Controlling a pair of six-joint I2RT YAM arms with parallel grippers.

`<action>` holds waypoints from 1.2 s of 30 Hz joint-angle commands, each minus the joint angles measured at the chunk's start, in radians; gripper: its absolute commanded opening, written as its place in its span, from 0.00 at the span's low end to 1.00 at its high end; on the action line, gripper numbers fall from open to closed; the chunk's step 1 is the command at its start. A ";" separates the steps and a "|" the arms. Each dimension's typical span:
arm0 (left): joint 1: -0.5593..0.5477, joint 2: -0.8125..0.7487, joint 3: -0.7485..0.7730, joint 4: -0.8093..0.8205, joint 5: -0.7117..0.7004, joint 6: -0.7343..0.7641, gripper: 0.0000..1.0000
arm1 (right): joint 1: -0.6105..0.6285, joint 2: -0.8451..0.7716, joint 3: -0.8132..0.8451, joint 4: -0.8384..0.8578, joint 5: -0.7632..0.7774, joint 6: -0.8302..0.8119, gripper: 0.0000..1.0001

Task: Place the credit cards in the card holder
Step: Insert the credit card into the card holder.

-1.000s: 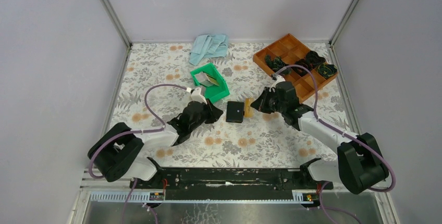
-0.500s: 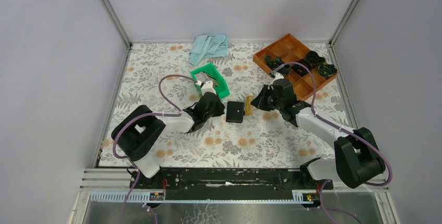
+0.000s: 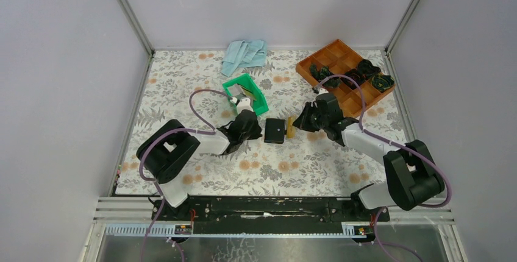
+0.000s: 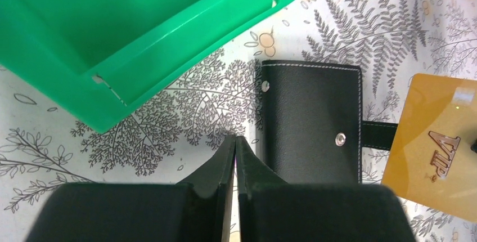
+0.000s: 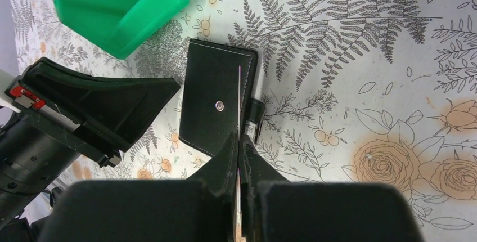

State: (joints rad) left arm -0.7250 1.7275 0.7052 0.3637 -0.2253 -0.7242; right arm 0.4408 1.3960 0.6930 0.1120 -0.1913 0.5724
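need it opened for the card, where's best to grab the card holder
Probably the closure tab: the card holder lies flat and closed, and the tab is the only part jutting past its edge, on the side facing the gold card. Come down from above on that side; the left gripper, shut, sits at the opposite edge.

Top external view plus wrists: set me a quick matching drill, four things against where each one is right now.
Things:
1. card holder
2. gold card
3. green bin
4. blue cloth

Places:
A. far back, left of centre
B. pinched in the right claw
C. lying flat between the left claw and the right claw
D. just past the left claw's tips

Pairs: 1-C, 2-B, 3-D, 4-A
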 commanded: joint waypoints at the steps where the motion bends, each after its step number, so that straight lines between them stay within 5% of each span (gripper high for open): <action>1: -0.010 0.016 -0.028 0.035 0.013 -0.016 0.08 | 0.009 0.032 0.015 0.048 0.028 -0.010 0.00; 21: -0.085 0.042 -0.056 0.057 0.020 -0.050 0.07 | 0.009 0.113 0.011 0.139 -0.017 0.033 0.00; 36: -0.094 0.021 -0.066 0.011 -0.013 -0.044 0.07 | -0.001 0.010 -0.053 0.173 -0.041 0.076 0.00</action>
State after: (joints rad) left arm -0.7998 1.7401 0.6697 0.4290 -0.2317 -0.7719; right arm 0.4423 1.4570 0.6464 0.2249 -0.2001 0.6228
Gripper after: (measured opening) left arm 0.072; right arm 0.017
